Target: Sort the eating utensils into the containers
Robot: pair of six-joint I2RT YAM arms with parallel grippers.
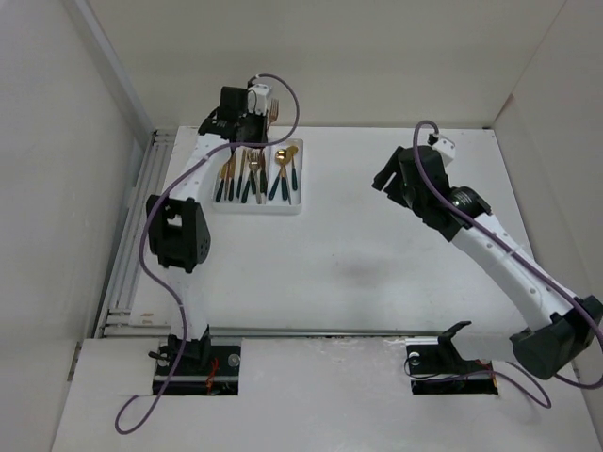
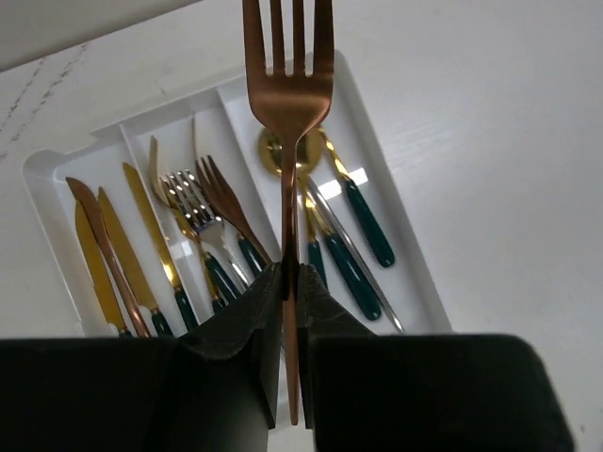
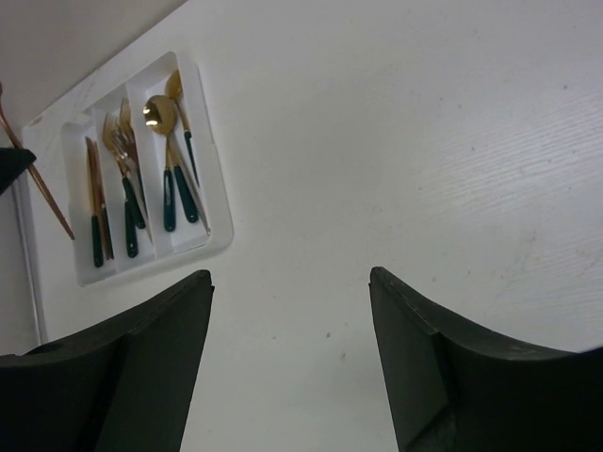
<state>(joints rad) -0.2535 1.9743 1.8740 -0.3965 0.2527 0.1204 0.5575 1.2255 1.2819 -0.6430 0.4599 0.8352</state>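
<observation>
My left gripper (image 1: 256, 105) (image 2: 290, 282) is shut on the handle of an all-copper fork (image 2: 290, 94), held in the air above the far end of the white tray (image 1: 292, 209) (image 2: 402, 226). The tines point up. In the tray, knives (image 2: 108, 245) lie in the left compartment, forks (image 2: 203, 212) in the middle one, and spoons (image 2: 353, 221) in the right one, including a silver one (image 2: 363, 273). My right gripper (image 1: 388, 179) (image 3: 290, 282) is open and empty over bare table right of the tray (image 3: 219, 188). The held fork also shows in the right wrist view (image 3: 42, 193).
White walls enclose the table on the left, far and right sides. A metal rail (image 1: 132, 235) runs along the left edge. The left arm's elbow (image 1: 174, 231) hangs over the table left of the tray.
</observation>
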